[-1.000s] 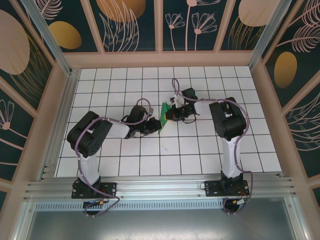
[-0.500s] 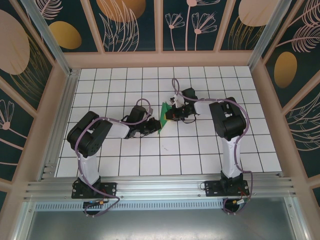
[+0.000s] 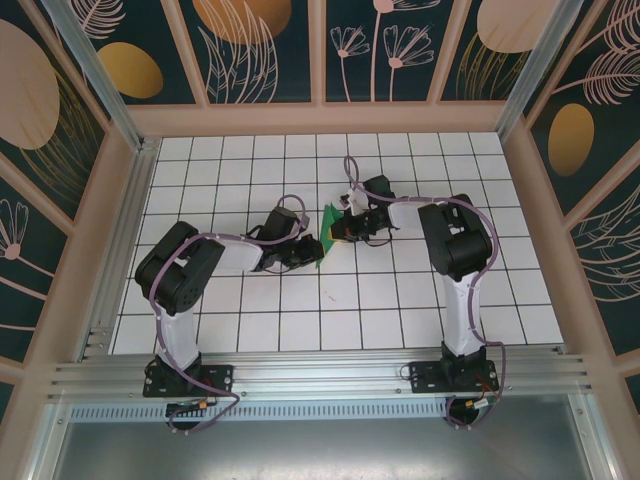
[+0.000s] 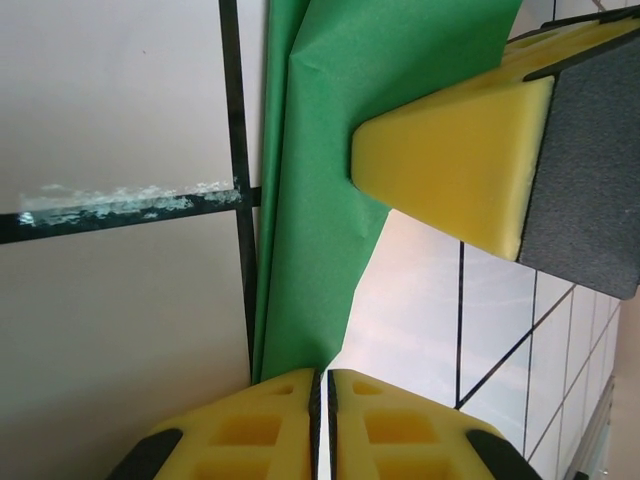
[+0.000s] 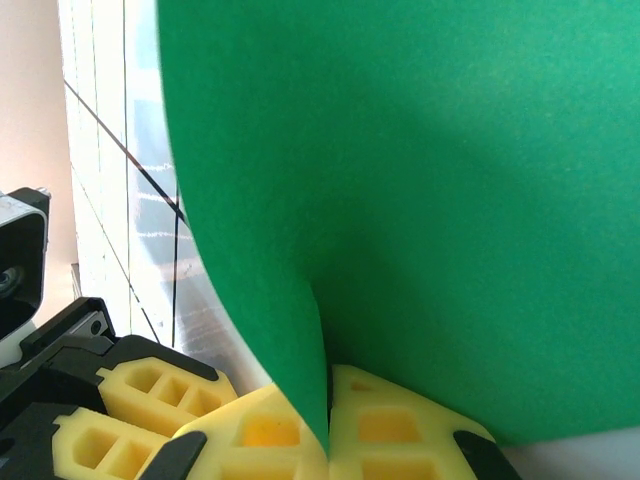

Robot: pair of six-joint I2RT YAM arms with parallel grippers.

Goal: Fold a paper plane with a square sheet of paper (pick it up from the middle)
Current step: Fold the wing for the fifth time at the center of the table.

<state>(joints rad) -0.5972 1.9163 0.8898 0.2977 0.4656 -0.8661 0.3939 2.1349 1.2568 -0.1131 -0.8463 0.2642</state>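
Sheet of thin green paper (image 3: 329, 232) stands up off the white tiled tabletop (image 3: 400, 300) just above the middle of the overhead frame, held by the right gripper, with the left gripper beside it. It shows there as a small, narrow green strip running from upper right to lower left, its creases too small to make out. The left gripper (image 3: 306, 256) sits at the strip's lower-left end and the right gripper (image 3: 342, 230) at its upper-right side, the two very near each other.

In the left wrist view the left gripper's yellow foam pads (image 4: 270, 420) are slightly apart at the bottom centre, close to the lower tip of the paper but not pinching it. From there the paper rises to the top edge, with a long crease down its left side. One yellow wedge-shaped finger (image 4: 450, 165) of the other gripper lies against the paper in the upper right. A whitish scuff (image 4: 130, 198) runs along a dark grid line at the left.

In the right wrist view the right gripper's pads (image 5: 400, 430) are closed tight at the bottom centre on a fold of the paper, whose green face covers most of the frame. Yellow fingers (image 5: 140, 395) of the left gripper appear at the lower left.
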